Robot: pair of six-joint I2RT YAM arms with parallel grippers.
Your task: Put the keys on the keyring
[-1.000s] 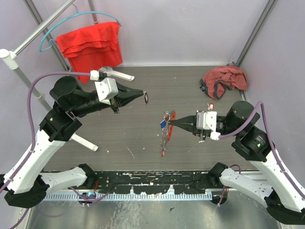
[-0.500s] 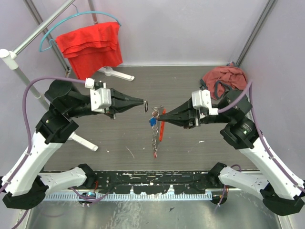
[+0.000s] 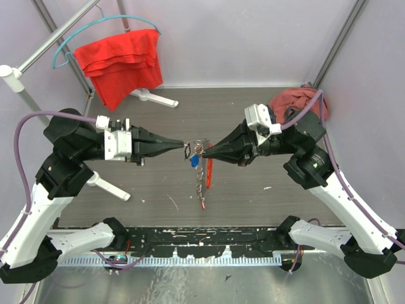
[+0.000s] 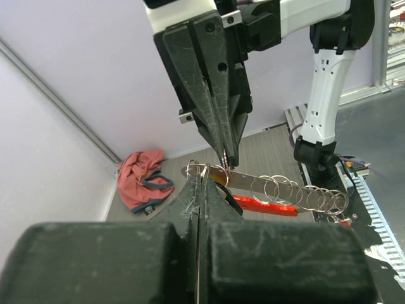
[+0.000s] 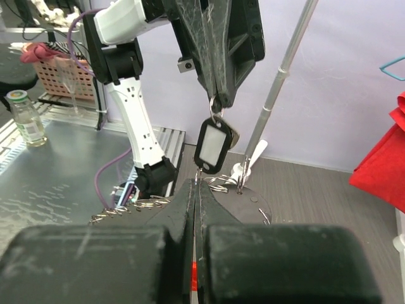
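Observation:
My right gripper (image 3: 204, 151) is shut on the keyring (image 3: 199, 148), held above the table. A blue-headed key (image 3: 193, 161), a chain of silvery rings (image 3: 202, 185) and the long red tag (image 3: 208, 172) hang from it. My left gripper (image 3: 185, 147) is shut on a small black oblong tag, which in the right wrist view (image 5: 214, 144) dangles from its tips. The two tips almost touch. In the left wrist view the ring (image 4: 196, 170), the chain (image 4: 297, 190) and the red tag (image 4: 266, 206) lie just past my left gripper (image 4: 200, 180). My right gripper (image 5: 197, 183) shows shut in its own view.
A red cloth (image 3: 120, 57) hangs on a teal hanger at the back left. A pinkish-red cloth (image 3: 297, 104) lies at the back right. A white stand (image 3: 155, 98) is at the back and a white bar (image 3: 107, 183) lies under my left arm.
Both grippers have moved toward each other. The right one carried the keyring leftward and the left one brought the black tag down to meet it. The tips now nearly touch.

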